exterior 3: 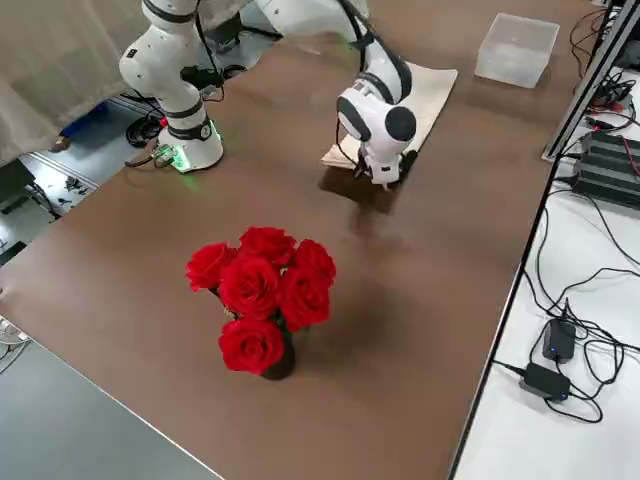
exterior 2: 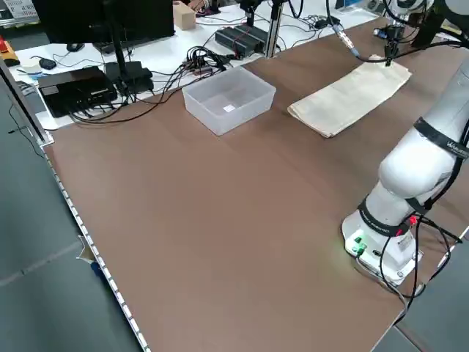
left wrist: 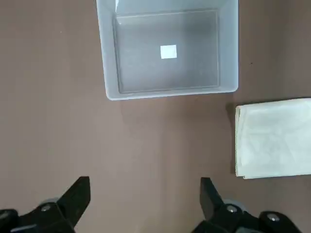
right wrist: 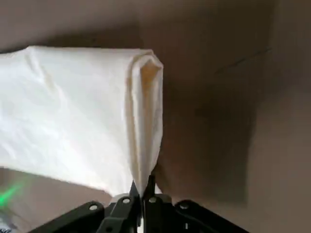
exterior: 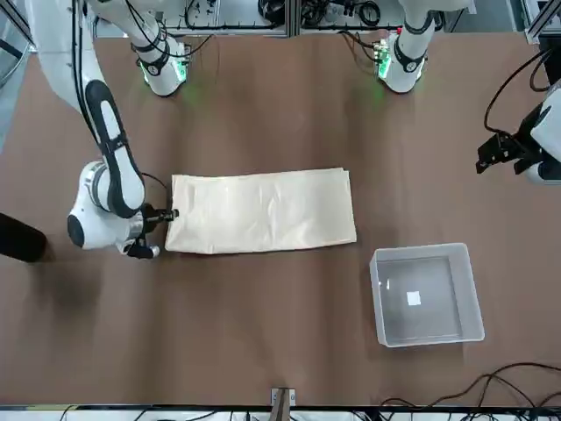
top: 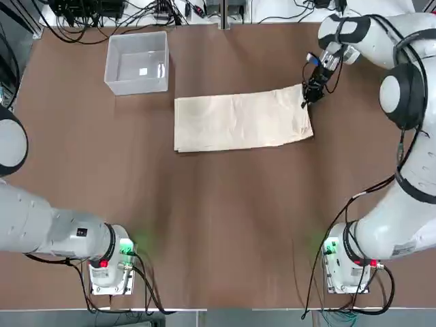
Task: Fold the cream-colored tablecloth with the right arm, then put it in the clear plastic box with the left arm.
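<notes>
Jaws of the right gripper are pressed shut on a corner of the layered end of the cream-colored tablecloth, with the folds pinched together between their tips. In the top view that gripper is at the upper right of the frame, at the cloth's right-hand end; in the front view the same end lies left of the middle. The cloth rests as a long, folded strip on the brown counter, in the upper middle of the top view, lightly creased. The clear plastic box sits apart from it, at the upper left of the top view, its opening facing up and a small white square on its bottom. The left gripper hangs over the counter at the right edge of the front view, its jaws spread wide with nothing between them, the box and cloth both showing in its wrist view. In the right side view, red roses stand in a dark vase left of the middle, well apart from the cloth. Black cables run in a tangle along the top of the top view.
</notes>
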Tool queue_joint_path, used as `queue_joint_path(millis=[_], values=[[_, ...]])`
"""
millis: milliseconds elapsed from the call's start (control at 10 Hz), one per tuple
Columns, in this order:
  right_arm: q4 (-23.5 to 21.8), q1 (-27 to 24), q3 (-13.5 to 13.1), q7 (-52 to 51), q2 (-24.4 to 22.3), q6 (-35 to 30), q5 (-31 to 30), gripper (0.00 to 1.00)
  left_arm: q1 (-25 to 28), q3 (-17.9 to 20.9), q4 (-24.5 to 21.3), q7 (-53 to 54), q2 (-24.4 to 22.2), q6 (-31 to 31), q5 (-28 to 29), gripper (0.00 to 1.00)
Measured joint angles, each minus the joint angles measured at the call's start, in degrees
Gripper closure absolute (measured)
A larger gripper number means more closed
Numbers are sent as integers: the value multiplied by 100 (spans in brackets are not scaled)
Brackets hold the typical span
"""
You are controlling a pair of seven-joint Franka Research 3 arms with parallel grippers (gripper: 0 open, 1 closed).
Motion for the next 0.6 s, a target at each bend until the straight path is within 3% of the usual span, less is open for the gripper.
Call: queue_joint_path(millis=[600], values=[[-4, 218, -21, 924, -569, -485, -48, 96, -17, -12, 0, 0, 0, 0, 0, 0]])
